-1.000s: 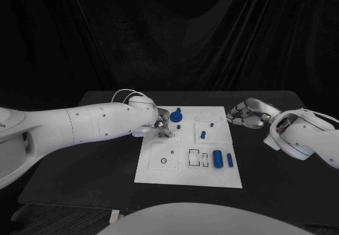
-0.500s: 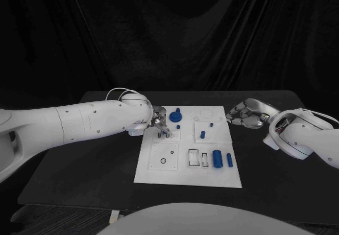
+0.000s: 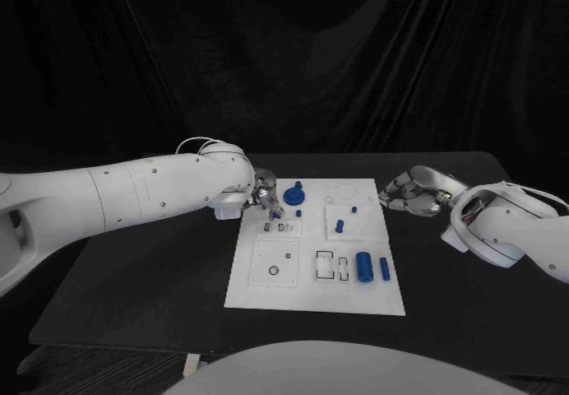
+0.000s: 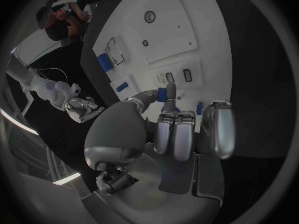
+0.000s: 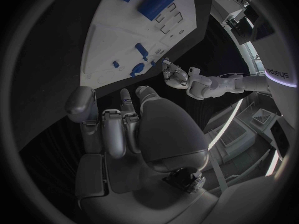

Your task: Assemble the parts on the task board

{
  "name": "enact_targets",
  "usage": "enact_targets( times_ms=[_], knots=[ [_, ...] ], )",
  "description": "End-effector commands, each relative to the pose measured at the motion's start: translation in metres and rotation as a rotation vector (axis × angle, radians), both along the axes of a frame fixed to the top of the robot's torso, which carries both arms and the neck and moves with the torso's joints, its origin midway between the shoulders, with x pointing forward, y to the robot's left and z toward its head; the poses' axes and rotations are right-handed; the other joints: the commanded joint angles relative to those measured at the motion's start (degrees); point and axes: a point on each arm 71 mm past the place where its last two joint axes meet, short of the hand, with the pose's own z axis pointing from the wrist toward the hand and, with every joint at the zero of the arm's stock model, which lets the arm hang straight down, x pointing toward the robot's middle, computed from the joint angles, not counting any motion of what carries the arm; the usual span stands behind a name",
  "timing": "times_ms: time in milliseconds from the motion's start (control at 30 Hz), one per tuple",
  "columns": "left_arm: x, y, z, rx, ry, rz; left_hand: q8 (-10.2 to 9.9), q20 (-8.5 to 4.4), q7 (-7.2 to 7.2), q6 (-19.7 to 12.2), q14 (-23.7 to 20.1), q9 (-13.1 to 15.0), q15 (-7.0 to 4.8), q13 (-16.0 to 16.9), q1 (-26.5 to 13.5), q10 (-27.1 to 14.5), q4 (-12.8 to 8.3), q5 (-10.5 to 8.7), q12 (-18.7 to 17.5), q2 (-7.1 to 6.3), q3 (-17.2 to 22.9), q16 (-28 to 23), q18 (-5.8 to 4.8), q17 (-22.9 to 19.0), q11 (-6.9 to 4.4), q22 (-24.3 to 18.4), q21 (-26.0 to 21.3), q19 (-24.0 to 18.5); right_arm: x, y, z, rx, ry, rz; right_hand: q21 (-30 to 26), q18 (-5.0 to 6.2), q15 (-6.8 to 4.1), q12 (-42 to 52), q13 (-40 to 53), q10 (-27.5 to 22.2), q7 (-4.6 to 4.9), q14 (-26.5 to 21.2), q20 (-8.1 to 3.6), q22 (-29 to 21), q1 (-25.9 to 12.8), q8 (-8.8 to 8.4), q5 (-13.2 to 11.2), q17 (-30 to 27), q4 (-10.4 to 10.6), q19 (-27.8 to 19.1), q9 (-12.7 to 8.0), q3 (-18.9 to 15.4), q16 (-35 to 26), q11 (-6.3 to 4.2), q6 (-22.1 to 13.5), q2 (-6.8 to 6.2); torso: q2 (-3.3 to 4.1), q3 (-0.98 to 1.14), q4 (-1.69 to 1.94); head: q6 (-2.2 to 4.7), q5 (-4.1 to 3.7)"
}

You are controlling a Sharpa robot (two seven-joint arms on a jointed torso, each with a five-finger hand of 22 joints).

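Silver fingers of your left hand hang over the far-left corner of the white rectangular task board, and in the left wrist view they curl inward around a small blue part, so read that hand as holding it. Straight out at its three o'clock, just beside the fingertips, sits the round blue disc part with an upright stub; the two small dark slots lie at its five o'clock. Your right hand hovers off the board's right edge, fingers curled and empty, farther from the disc. The short blue peg lies between them, long axis running twelve to six. The blue cylinder rests near the board's right edge, same axis.
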Motion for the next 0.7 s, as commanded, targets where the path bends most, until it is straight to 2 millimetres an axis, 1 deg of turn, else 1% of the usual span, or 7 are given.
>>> enact_targets(
  times_ms=[33,233,367,567,700],
  knots=[
    [-0.002,-0.001,-0.004,-0.004,0.128,0.041,0.56,-0.44,-0.83,0.41,5.95,0.55,-0.41,14.79,-0.50,5.64,-4.27,0.20,0.41,-0.21,4.02,0.15,0.10,15.08,-0.45,11.50,0.37,0.21,-0.001,-0.001,-0.002,-0.012,0.013,-0.010,-0.14,0.54,-0.05,-0.15,12.96,4.32,0.07,4.36,-0.10,6.57,0.65,0.03,0.34,9.59,-0.02,-0.37,-0.06,0.24,-0.37,-0.24,0.33,-0.09,0.00,-0.01,0.00,0.01,0.00],
    [0.003,-0.003,-0.005,0.008,0.145,0.054,1.12,-0.55,-0.91,0.05,5.95,1.45,-0.48,14.93,-1.88,5.78,-3.96,-0.43,0.61,-0.02,4.10,0.15,0.06,15.08,-0.54,11.55,0.56,0.36,-0.001,0.000,-0.002,-0.012,0.014,-0.008,-0.22,0.55,-0.04,-0.17,12.94,4.30,0.07,4.36,-0.10,6.55,0.74,0.03,0.34,9.59,-0.06,-0.40,-0.06,0.36,-0.37,-0.23,0.34,-0.08,0.06,-0.03,0.01,0.01,-0.06],
    [0.007,-0.004,-0.006,0.017,0.150,0.059,1.16,-0.56,-0.92,-0.02,5.95,1.54,-0.49,14.95,-2.03,5.80,-3.91,-0.48,0.64,0.04,4.12,0.15,0.06,15.08,-0.54,11.55,0.57,0.36,-0.001,0.000,-0.003,-0.012,0.014,-0.008,-0.22,0.55,-0.04,-0.17,12.94,4.30,0.07,4.36,-0.10,6.55,0.74,0.03,0.34,9.59,-0.06,-0.40,-0.06,0.36,-0.37,-0.23,0.34,-0.08,0.12,-0.05,-0.01,0.01,-0.06],
    [0.014,-0.006,-0.007,0.034,0.161,0.064,1.24,-0.58,-0.94,-0.16,5.95,1.72,-0.51,14.97,-2.18,5.83,-3.88,-0.53,0.67,0.33,4.31,0.15,0.06,15.08,-0.56,11.54,0.57,0.37,-0.001,0.001,-0.003,-0.012,0.015,-0.006,-0.26,0.56,-0.04,-0.18,12.91,4.27,0.08,4.36,-0.09,6.54,0.79,0.03,0.33,9.59,-0.08,-0.41,-0.06,0.42,-0.36,-0.23,0.34,-0.07,0.08,-0.03,0.00,0.01,0.07],
    [0.017,-0.007,-0.008,0.043,0.167,0.065,1.19,-0.59,-0.87,-0.58,5.95,1.89,-0.51,14.95,-2.32,5.81,-4.00,-0.87,0.65,0.47,4.47,0.15,0.09,15.08,-0.54,11.51,0.44,0.31,-0.001,0.001,-0.003,-0.013,0.017,-0.006,-0.26,0.56,-0.04,-0.18,12.91,4.27,0.08,4.36,-0.09,6.54,0.79,0.03,0.33,9.59,-0.08,-0.41,-0.06,0.42,-0.36,-0.23,0.34,-0.07,0.10,-0.03,0.01,0.01,0.13]
  ],
)
